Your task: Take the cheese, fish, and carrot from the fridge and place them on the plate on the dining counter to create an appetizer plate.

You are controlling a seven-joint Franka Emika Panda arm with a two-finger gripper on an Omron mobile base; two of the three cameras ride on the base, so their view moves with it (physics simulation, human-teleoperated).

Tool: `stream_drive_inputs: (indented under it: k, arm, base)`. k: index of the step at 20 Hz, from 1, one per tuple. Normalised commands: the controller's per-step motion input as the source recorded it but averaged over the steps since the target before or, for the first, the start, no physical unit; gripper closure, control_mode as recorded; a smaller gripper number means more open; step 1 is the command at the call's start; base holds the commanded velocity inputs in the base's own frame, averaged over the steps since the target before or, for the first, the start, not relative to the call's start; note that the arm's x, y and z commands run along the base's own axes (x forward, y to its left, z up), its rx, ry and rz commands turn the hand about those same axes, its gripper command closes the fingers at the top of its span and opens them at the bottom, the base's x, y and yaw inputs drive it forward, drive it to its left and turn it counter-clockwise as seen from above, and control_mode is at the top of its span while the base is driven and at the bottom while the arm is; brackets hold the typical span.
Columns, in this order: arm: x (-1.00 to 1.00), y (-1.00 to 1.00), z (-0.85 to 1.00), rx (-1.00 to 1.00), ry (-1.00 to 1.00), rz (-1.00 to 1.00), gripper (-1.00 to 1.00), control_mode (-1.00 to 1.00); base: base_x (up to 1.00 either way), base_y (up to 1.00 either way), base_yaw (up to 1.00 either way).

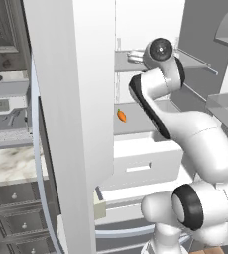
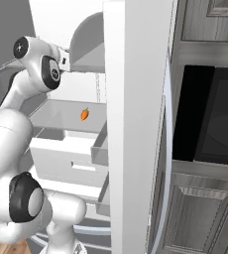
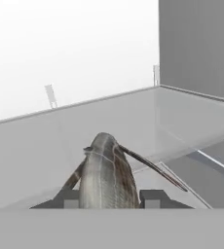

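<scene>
Inside the open white fridge, my gripper reaches over the upper grey shelf. It is shut on the grey-brown fish, whose body lies between the two dark fingertips with a thin side fin sticking out to the right. One shelf lower, the small orange carrot lies by itself on the grey shelf. The cheese, the plate and the dining counter are out of view.
White drawers stand pulled out below the carrot's shelf. The open fridge doors flank the arm on both sides. A marble counter with a coffee machine lies left; a dark built-in oven stands right.
</scene>
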Motion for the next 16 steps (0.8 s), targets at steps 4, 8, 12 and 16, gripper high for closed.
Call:
stream_drive_inputs:
  k: [4, 8, 12, 16]
  arm:
    - [-1.0, 0.0, 0.07, 0.0, 0.05, 0.0, 1.0, -1.0]
    - [-1.0, 0.0, 0.0, -0.02, 0.19, 0.0, 1.0, -1.0]
    - [-0.86, 0.0, -0.12, -0.06, 0.29, 0.0, 1.0, -1.0]
    - [-0.52, 0.0, -0.26, -0.09, 0.29, 0.01, 1.0, -1.0]
  base:
    - [0.0, 0.0, 0.0]
    - [0.0, 0.0, 0.0]
    - [0.0, 0.0, 0.0]
    - [0.0, 0.0, 0.0]
